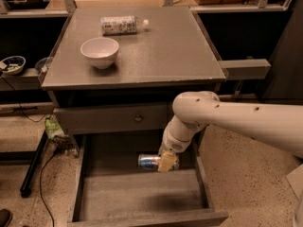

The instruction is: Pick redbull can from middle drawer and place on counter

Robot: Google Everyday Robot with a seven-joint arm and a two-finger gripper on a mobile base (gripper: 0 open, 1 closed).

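The redbull can [148,162] lies on its side, blue and silver, held a little above the bare plank floor of the open middle drawer [137,195]. My gripper [165,162] reaches down from the right into the drawer and is shut on the can's right end, with one pale finger [167,161] across its front. A dark shadow falls on the drawer floor below. The counter [165,51] is the grey cabinet top above.
A white bowl [100,52] and a lying white-capped plastic bottle [120,25] sit on the counter's back left. The shut upper drawer front with a round knob [138,118] hangs just above the can. A narrow side shelf [245,69] sticks out right.
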